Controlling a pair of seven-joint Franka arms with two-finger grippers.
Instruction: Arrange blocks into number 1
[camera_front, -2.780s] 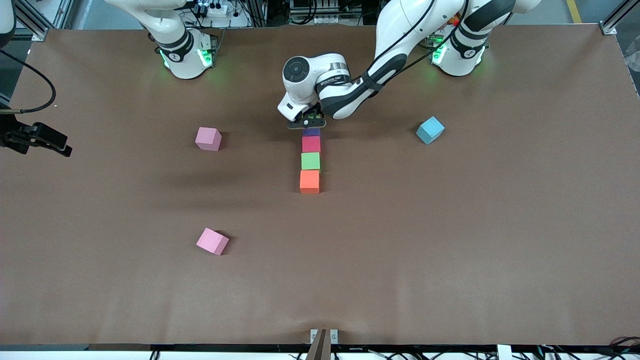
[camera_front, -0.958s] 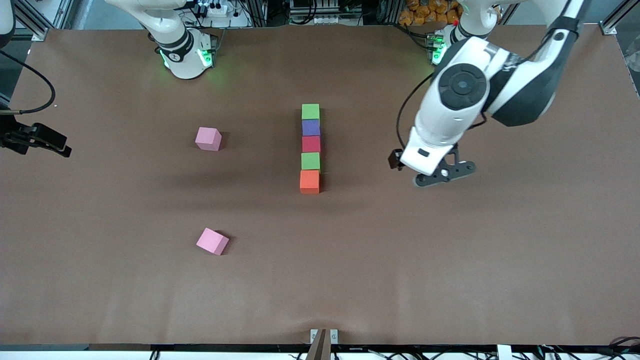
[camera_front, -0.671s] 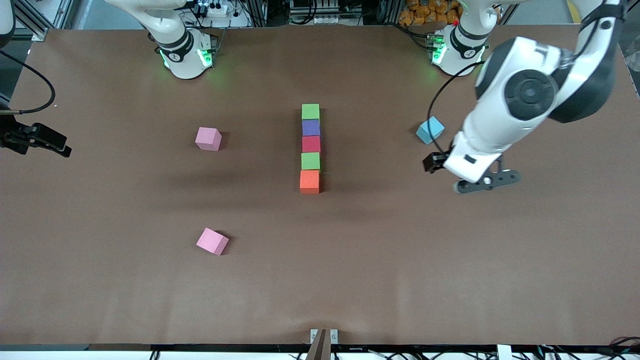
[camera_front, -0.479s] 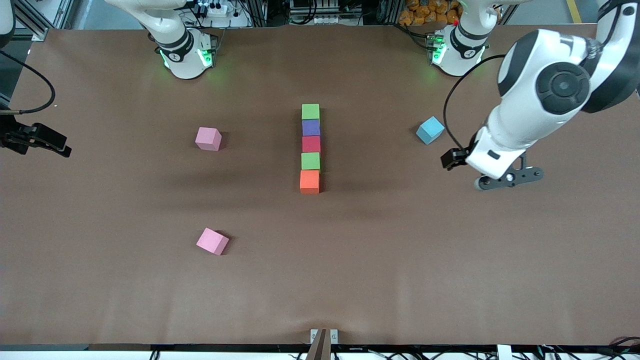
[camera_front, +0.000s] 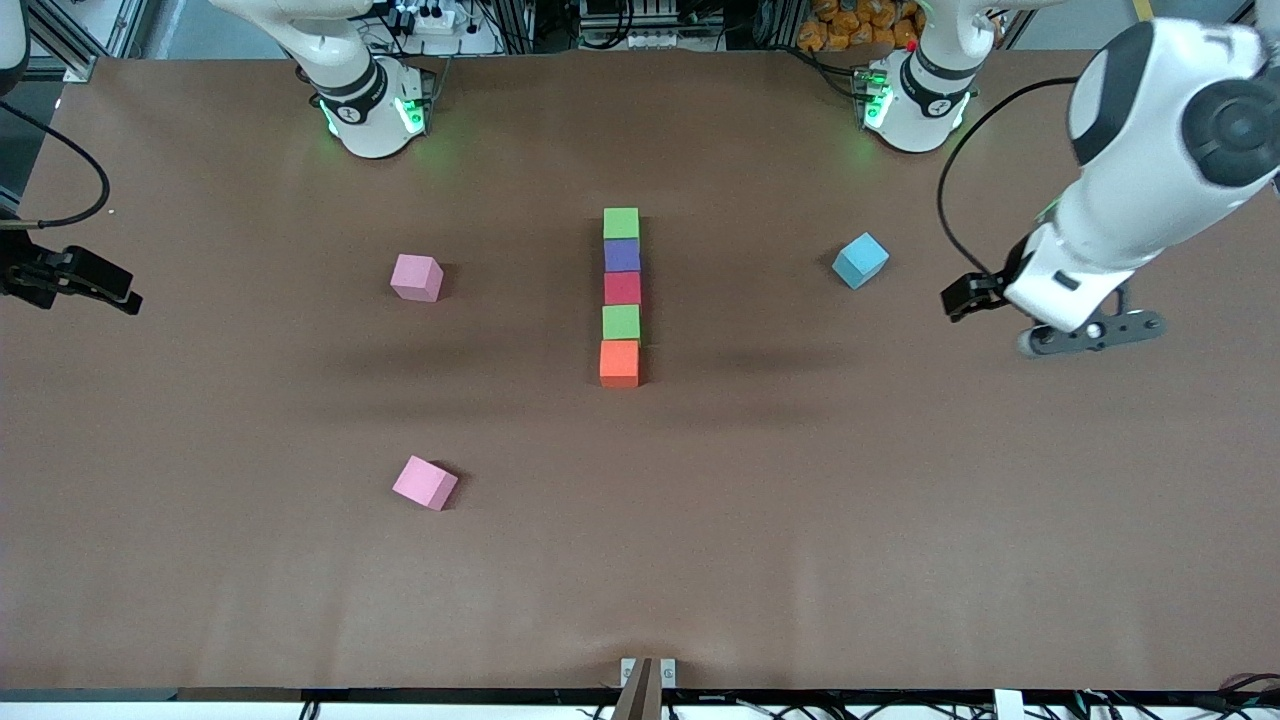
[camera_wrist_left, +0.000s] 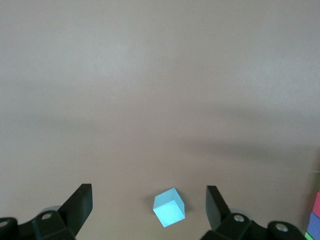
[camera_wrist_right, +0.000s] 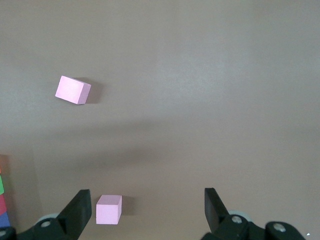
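Observation:
Five blocks lie in one straight touching row mid-table: green (camera_front: 621, 223) nearest the robots' bases, then purple (camera_front: 621, 256), red (camera_front: 621, 288), green (camera_front: 621, 322) and orange (camera_front: 619, 362) nearest the front camera. My left gripper (camera_front: 1090, 335) hangs open and empty over bare table toward the left arm's end, well apart from the row. In the left wrist view the left gripper (camera_wrist_left: 148, 205) holds nothing between its spread fingers. My right gripper (camera_front: 95, 283) waits at the right arm's end of the table. The right wrist view shows the right gripper (camera_wrist_right: 147, 210) open and empty.
A light-blue cube (camera_front: 860, 260) sits between the row and the left gripper, also seen as the light-blue cube (camera_wrist_left: 169, 207). Two pink cubes (camera_front: 417, 277) (camera_front: 425, 483) lie toward the right arm's end; the right wrist view shows both pink cubes (camera_wrist_right: 73, 90) (camera_wrist_right: 109, 209).
The left arm let go of a green block at the row's end nearest the bases, then rose and swung past the light-blue cube toward its own end of the table. The right arm stayed still.

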